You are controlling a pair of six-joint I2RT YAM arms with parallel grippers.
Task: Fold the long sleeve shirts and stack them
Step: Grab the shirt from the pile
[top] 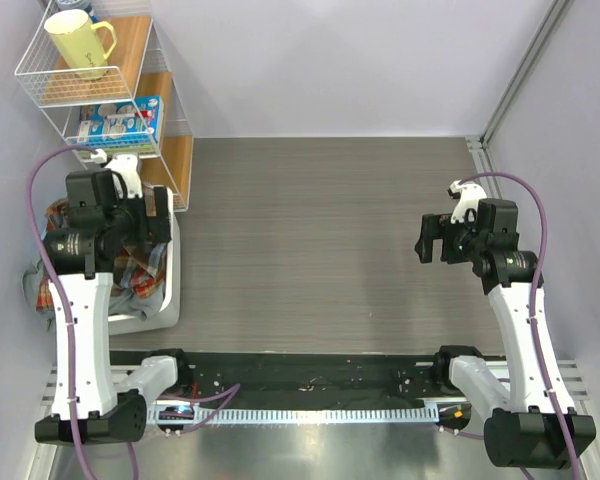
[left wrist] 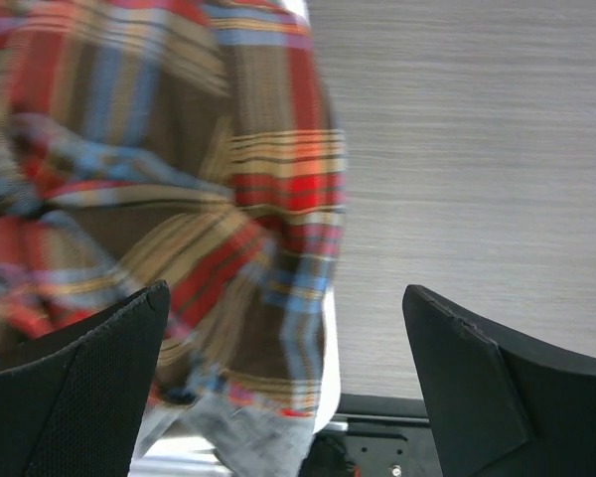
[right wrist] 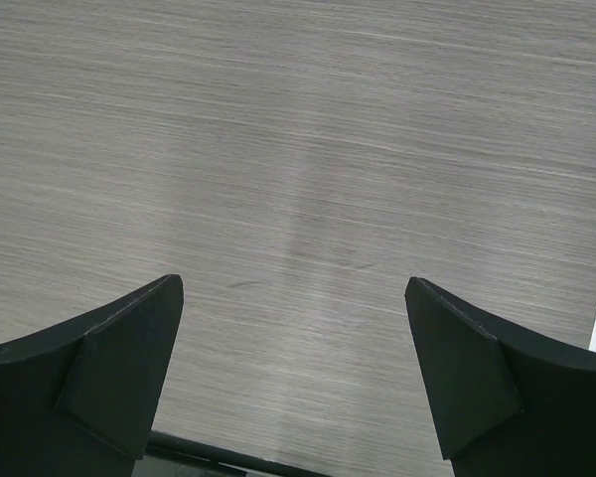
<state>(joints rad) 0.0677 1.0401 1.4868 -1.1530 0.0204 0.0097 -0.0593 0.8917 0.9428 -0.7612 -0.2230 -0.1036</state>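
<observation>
A plaid long sleeve shirt [top: 135,272] in red, brown and yellow lies crumpled in a white bin [top: 170,290] at the table's left edge. It fills the left of the left wrist view [left wrist: 179,199], draped over the bin's white rim [left wrist: 330,348]. My left gripper [top: 158,218] hovers above the bin and shirt, open and empty, its fingers [left wrist: 89,378] wide apart. My right gripper [top: 427,238] is open and empty above bare table at the right; its fingertips [right wrist: 129,368] show only wood between them.
A white wire shelf [top: 100,90] stands at the back left with a yellow mug [top: 80,45] and a boxed item [top: 120,120]. A grey cloth [left wrist: 238,437] hangs under the shirt. A metal rail [top: 490,150] borders the table's right side.
</observation>
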